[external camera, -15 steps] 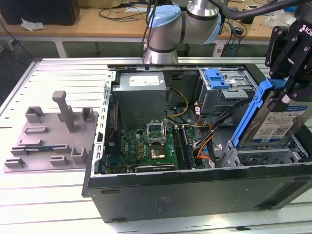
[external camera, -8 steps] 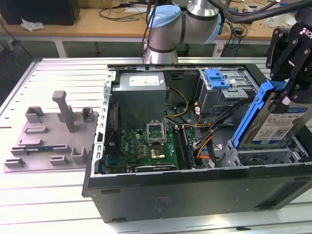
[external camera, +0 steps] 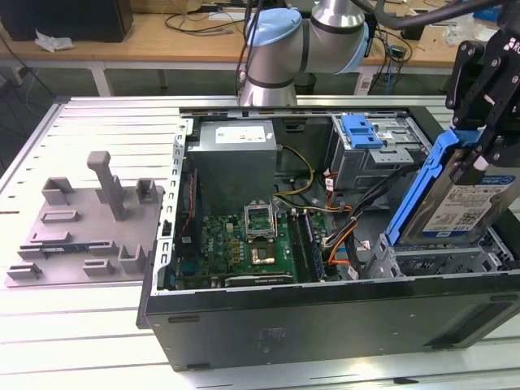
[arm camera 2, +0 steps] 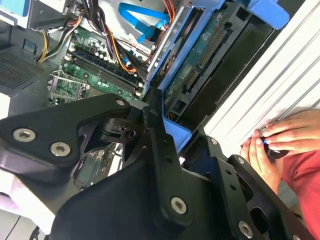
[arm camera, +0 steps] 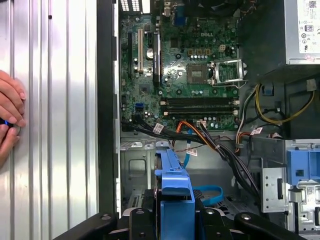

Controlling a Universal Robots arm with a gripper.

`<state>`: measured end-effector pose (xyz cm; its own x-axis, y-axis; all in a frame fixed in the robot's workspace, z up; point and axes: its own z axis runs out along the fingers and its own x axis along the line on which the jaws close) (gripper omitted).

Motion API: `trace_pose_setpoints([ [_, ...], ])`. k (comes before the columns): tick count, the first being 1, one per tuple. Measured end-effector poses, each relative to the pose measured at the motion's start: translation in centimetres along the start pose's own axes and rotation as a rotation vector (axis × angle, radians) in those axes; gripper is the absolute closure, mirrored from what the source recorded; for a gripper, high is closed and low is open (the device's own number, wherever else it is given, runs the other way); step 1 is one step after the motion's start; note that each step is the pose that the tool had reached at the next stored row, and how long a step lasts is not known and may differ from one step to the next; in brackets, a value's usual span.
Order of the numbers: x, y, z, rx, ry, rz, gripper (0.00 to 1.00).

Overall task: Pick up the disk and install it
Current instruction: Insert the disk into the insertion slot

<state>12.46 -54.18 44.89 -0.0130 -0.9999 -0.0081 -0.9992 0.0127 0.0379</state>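
The disk (external camera: 470, 205), a silver hard drive with a blue-and-white label in a blue caddy, hangs tilted steeply over the metal drive cage (external camera: 431, 262) at the exterior view's right. My black gripper (external camera: 490, 134) is around its upper end. The disk's lower edge is down at the cage's top; contact cannot be told. In the second wrist view the disk (arm camera 2: 205, 55) shows its green circuit-board underside beyond the gripper (arm camera 2: 175, 131). In the first wrist view the caddy's blue edge (arm camera: 172, 187) rises from the gripper (arm camera: 175, 222).
The open computer case (external camera: 325, 321) holds a motherboard (external camera: 252, 236), a grey power supply (external camera: 236, 154), cables, and a second cage with a fixed blue bracket (external camera: 361, 130). A grey fixture (external camera: 89, 219) lies at the exterior view's left. A person's hand (arm camera 2: 280, 140) rests on the ribbed table beside the case.
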Motion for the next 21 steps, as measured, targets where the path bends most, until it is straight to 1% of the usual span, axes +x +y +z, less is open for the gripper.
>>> trace_pose_setpoints([
  [2,0.00,0.02,-0.54,0.0000,-0.0002,0.000,0.63],
  [5,0.00,0.03,-0.90,0.0000,-0.0002,0.000,0.63],
  [7,-0.01,0.04,-0.99,0.0007,-0.0001,0.000,0.63],
  [11,0.00,0.11,-1.03,0.0053,0.0000,-0.001,0.63],
  [19,-0.01,0.12,-1.02,0.0055,-0.0001,-0.002,0.63],
  [21,-0.01,0.12,-1.02,0.0068,-0.0006,-0.004,0.63],
])
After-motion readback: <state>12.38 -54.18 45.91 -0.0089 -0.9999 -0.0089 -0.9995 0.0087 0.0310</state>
